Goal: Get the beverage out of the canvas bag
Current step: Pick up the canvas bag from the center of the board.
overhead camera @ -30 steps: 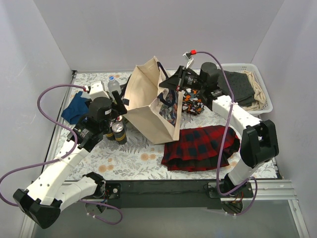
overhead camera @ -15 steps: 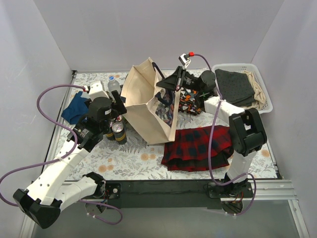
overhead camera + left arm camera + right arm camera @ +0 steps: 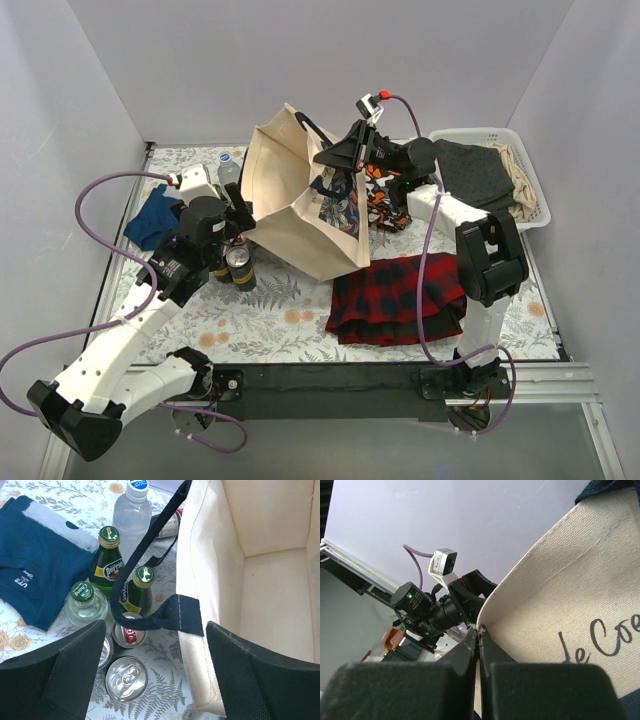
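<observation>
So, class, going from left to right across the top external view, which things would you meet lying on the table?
blue shirt → cans and bottles → canvas bag → red plaid cloth → white basket

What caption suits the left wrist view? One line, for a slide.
Open left gripper facing the canvas bag, visible interior bare, bottles and cans grouped beside it.

Bright, even, diffuse light with soft faint shadows; wrist views blur close to the lens
</observation>
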Tool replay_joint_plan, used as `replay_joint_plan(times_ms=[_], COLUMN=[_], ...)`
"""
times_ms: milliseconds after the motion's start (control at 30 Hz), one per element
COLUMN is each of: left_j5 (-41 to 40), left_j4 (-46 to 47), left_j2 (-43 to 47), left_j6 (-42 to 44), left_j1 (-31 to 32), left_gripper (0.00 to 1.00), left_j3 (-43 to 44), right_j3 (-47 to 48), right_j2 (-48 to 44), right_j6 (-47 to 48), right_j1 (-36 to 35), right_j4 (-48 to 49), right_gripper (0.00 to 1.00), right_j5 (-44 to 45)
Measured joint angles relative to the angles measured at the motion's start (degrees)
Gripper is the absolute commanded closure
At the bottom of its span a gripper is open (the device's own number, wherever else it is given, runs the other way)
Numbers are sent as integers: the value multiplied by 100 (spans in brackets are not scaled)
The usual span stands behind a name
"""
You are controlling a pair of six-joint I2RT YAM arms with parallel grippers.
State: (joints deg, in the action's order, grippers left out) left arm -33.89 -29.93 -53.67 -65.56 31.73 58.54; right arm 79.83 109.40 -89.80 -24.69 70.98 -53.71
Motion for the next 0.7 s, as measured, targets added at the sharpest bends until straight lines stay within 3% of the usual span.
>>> replay_joint_plan(times_ms=[467,700], left_j5=[-369,-382], left_j4=[114,125], left_j2=[651,570], left_j6=[13,13], left_j1=[0,0], left_gripper=[19,19], left_j3=[332,332], right_j3=[857,990], right_j2=[323,352], right_j6=[-426,-481], right_j1=[-9,-9], right_j4=[109,118], right_gripper=[99,99], right_j5=[-46,-42])
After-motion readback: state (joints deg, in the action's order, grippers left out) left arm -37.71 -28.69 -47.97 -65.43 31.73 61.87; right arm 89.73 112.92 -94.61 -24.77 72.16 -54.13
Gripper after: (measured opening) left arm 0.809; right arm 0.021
